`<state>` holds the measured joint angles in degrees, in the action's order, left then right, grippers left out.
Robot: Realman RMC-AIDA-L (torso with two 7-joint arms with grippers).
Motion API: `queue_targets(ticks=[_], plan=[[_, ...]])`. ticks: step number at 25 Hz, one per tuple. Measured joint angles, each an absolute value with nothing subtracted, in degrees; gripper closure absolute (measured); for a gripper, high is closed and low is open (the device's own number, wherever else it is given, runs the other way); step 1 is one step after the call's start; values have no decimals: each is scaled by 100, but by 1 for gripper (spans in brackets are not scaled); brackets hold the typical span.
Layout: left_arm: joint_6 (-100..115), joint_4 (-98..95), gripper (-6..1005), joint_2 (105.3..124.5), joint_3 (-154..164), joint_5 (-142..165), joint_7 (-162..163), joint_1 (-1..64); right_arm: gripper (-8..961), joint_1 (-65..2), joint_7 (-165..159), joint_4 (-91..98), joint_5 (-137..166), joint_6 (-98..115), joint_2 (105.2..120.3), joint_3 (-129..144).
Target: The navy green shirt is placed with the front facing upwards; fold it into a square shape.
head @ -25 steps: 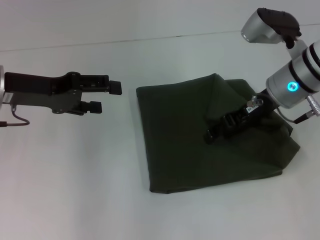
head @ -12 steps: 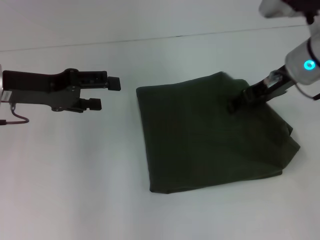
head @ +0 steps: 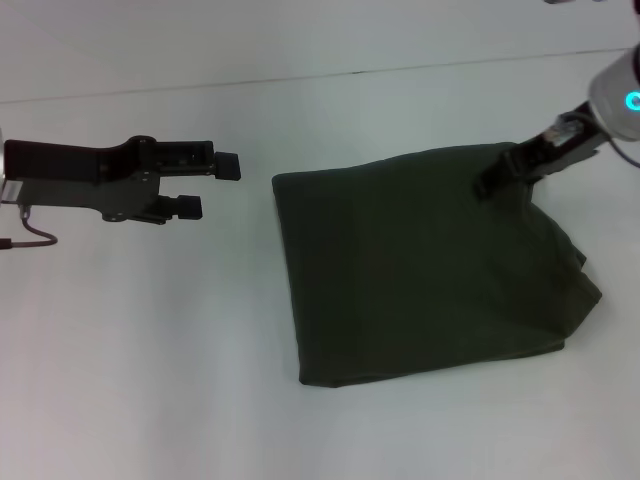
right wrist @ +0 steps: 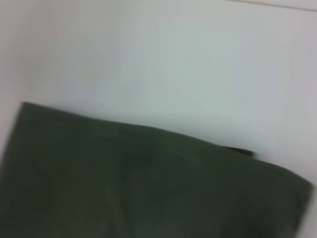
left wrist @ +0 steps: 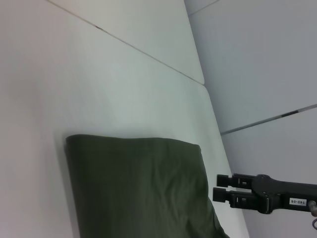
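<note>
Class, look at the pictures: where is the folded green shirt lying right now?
In the head view the navy green shirt lies folded on the white table, right of centre, its far right corner under the right hand.

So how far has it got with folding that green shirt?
Nearly there, by the look of it. The navy green shirt already lies folded into a roughly square block on the table. The right gripper is at its far right corner, fingers close together. That right side looks rumpled and may need tidying. The left gripper waits open, off to the left.
</note>
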<state>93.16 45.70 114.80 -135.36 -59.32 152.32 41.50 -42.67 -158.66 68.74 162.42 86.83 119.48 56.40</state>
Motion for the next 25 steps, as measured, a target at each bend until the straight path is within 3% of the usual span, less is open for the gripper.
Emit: queue_targets(ticks=[10, 12, 13, 17, 25], plan=[[9317, 4570, 49, 11454, -13591, -5928, 15217, 4110, 220, -4432, -15575, 6361, 14925, 9260, 11853, 5723], [9314, 4570, 49, 11448, -13625, -5926, 15215, 4099, 221, -4429, -15559, 6336, 14952, 9521, 11783, 5713], [9310, 4570, 49, 11445, -13657, -5924, 15206, 4095, 221, -4410, -15580, 6335, 14954, 9796, 11674, 5698], [9309, 4570, 49, 11446, -13677, -5923, 15166, 4096, 221, -4375, -15620, 6337, 14982, 10076, 11559, 5638], [9306, 4570, 50, 11457, -13676, -5923, 15153, 4084, 221, -4289, -15557, 6117, 16057, 10403, 11667, 5733]])
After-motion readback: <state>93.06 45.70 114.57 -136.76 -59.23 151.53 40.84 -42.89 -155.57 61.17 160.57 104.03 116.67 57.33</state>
